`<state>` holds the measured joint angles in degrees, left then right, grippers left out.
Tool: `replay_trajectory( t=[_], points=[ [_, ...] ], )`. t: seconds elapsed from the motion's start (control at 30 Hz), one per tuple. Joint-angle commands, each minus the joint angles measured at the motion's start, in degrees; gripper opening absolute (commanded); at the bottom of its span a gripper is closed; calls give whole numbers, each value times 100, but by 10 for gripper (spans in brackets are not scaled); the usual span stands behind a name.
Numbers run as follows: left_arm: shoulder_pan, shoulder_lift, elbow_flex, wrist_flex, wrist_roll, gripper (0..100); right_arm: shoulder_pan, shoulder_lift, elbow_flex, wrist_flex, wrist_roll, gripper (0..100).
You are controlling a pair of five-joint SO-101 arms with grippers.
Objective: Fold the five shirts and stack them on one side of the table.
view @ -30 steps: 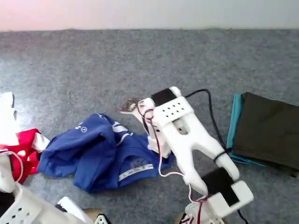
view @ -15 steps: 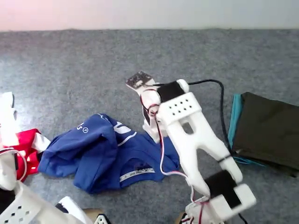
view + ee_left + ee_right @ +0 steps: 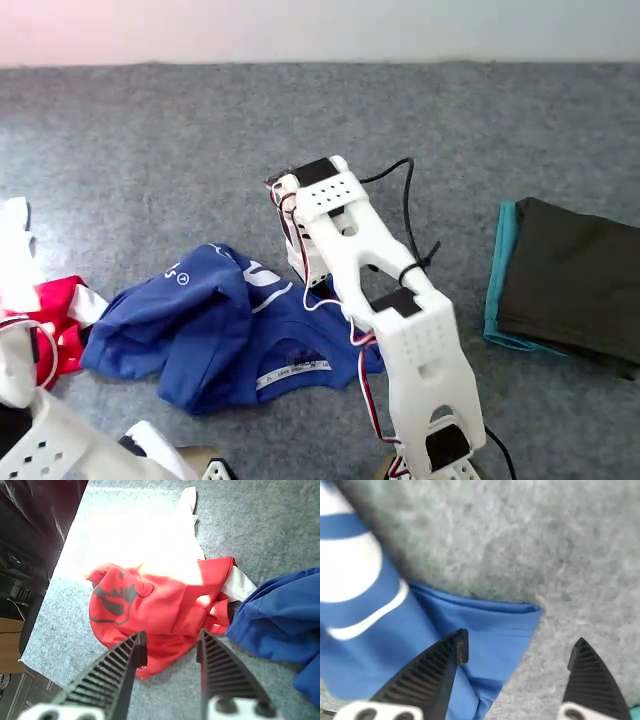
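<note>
Two folded shirts point(image 3: 570, 280) sit stacked on the table point(image 3: 150, 130), out beyond my right arm point(image 3: 390, 300). The blue shirt point(image 3: 215, 320) lies crumpled mid-table. In the last second that arm has reached out and tipped down at the shirt's far hem, so I judge a grab is next.

Left wrist: left gripper point(image 3: 170, 642) spread above the red shirt point(image 3: 150, 605).

Right wrist adds close detail: right gripper point(image 3: 520, 645) spread, hem corner between its fingers.

A pale wall point(image 3: 320, 30) stands behind; dark clutter point(image 3: 25, 555) lies alongside.
</note>
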<state>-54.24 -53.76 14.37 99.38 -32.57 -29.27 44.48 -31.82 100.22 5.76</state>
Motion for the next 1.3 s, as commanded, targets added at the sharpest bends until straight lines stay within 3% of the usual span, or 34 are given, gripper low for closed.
replay_trajectory(
  t=[0.0,0.13,0.23,0.47,0.67,0.8,1.2,1.27],
  points=[
    [35,9,-4,53,44,171,-22,365,-703,268,-44,325],
    [35,9,40,53,44,171,-356,435,-703,268,-44,313],
    [35,-35,338,-141,44,171,-488,470,-703,259,-44,251],
    [35,-35,444,-290,44,171,-418,945,-580,268,141,152],
    [35,-35,453,-343,44,171,-409,998,-589,268,563,6],
    [35,-35,453,-343,44,171,-145,611,-598,277,642,9],
    [35,-35,84,-325,62,170,541,-2914,-615,259,3103,10],
    [35,-35,-180,-352,334,170,673,-3521,-615,251,3402,10]
  ],
)
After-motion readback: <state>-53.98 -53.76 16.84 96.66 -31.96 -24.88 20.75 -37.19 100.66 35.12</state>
